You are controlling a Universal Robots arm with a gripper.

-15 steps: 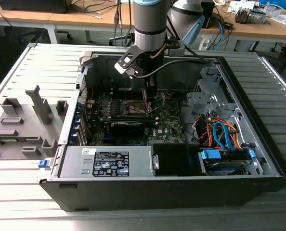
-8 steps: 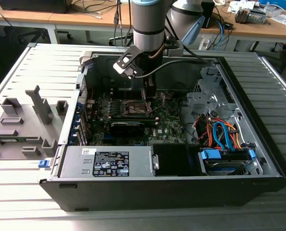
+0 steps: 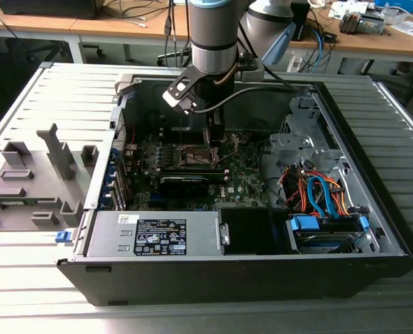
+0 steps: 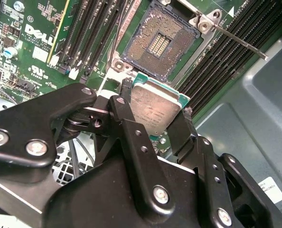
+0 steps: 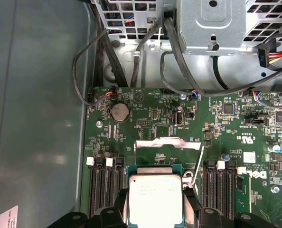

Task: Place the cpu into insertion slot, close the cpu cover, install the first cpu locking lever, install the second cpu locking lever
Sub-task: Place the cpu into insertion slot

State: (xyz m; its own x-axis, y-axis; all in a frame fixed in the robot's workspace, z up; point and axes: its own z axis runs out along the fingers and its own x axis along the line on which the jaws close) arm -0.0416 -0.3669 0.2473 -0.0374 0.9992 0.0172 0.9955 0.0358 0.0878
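Observation:
My gripper (image 4: 153,118) is shut on the cpu (image 4: 155,110), a small silver-topped square chip on a green base, pinched by its edges between two black fingers (image 4: 126,123). In the second wrist view the cpu hangs just above and beside the insertion slot (image 4: 159,45), which lies open with its pin field bare. A thin locking lever (image 4: 240,43) sticks out from the slot's corner. In the first wrist view the cpu (image 5: 155,198) sits in the gripper (image 5: 155,206), and the cpu cover (image 5: 167,143) stands raised beyond it. In the exterior view the gripper (image 3: 215,142) is low inside the computer case over the motherboard.
Black memory slots (image 4: 91,33) flank the insertion slot on both sides. Black cables (image 5: 174,52) and a metal drive cage (image 5: 212,26) hang over the board's far edge. The case wall (image 3: 109,167), power supply (image 3: 158,233) and a drive with blue and orange cables (image 3: 321,202) surround the board.

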